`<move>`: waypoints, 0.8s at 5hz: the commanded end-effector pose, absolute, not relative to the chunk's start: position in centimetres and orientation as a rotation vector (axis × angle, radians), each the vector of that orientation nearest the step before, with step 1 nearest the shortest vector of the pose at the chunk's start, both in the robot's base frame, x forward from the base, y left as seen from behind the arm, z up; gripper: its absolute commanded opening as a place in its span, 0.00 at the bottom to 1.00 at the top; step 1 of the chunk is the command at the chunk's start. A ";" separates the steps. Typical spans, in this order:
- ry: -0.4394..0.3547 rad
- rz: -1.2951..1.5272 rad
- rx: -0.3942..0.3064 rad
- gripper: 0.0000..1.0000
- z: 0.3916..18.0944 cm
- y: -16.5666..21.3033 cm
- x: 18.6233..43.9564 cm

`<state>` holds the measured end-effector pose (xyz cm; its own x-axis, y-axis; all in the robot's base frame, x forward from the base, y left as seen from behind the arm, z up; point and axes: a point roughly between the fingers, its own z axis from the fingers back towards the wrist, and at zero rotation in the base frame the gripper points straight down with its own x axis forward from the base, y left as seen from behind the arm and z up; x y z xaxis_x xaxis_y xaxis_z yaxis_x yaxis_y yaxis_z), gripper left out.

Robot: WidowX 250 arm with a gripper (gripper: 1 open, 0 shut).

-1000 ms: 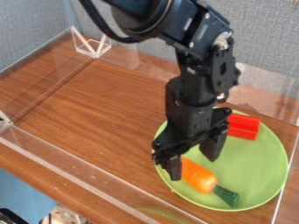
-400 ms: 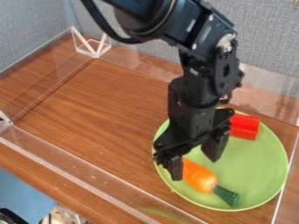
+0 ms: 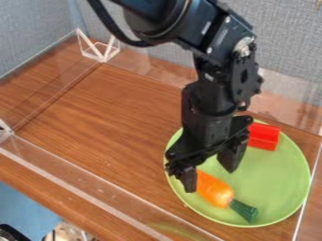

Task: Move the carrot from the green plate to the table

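Note:
The orange carrot [image 3: 217, 195] lies on the front part of the green plate [image 3: 285, 179], its dark green top pointing to the front right. My black gripper [image 3: 208, 169] hangs just above and behind the carrot, its fingers spread apart and nothing between them. One fingertip [image 3: 185, 178] sits beside the carrot's thick end. The brown wooden table [image 3: 101, 113] stretches out to the left of the plate.
A red block [image 3: 262, 137] rests on the plate's back edge, right behind the gripper. Clear acrylic walls [image 3: 75, 202] run along the table's front and sides. A small clear acrylic bracket [image 3: 98, 45] sits at the back left corner.

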<state>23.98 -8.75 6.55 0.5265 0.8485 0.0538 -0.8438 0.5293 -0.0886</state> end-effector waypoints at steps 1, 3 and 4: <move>-0.142 1.010 -0.097 1.00 7.8 -9.1 24.6; -0.136 1.008 -0.097 1.00 7.8 -9.0 24.6; -0.134 1.007 -0.097 1.00 7.9 -8.9 24.6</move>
<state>24.09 -8.74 6.57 0.5311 0.8453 0.0588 -0.8401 0.5343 -0.0937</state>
